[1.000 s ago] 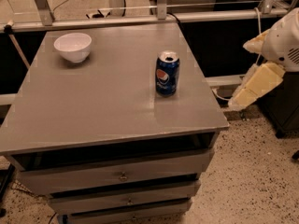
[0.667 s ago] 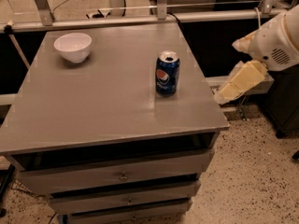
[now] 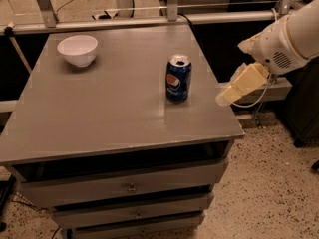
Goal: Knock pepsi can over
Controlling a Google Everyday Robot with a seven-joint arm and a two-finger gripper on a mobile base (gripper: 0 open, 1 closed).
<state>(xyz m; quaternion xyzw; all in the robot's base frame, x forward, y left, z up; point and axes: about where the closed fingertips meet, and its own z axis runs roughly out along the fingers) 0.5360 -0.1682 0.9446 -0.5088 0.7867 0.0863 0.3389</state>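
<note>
The pepsi can (image 3: 178, 78) is dark blue with a round red-white-blue logo and a silver top. It stands upright on the grey table (image 3: 99, 113), right of the middle and near the right edge. My gripper (image 3: 228, 94) is cream-coloured and hangs from the white arm (image 3: 286, 39) at the right. It sits just off the table's right edge, at about the height of the can's top, roughly a can's width or more to the right of the can. It does not touch the can.
A white bowl (image 3: 77, 50) stands at the table's back left. The table has drawers (image 3: 129, 188) below its front edge. A metal rail (image 3: 149, 20) runs behind the table. Speckled floor (image 3: 269, 193) lies to the right.
The arm and gripper have moved left and a little up, closer to the table's right edge and the can. The can and the bowl have not moved.
</note>
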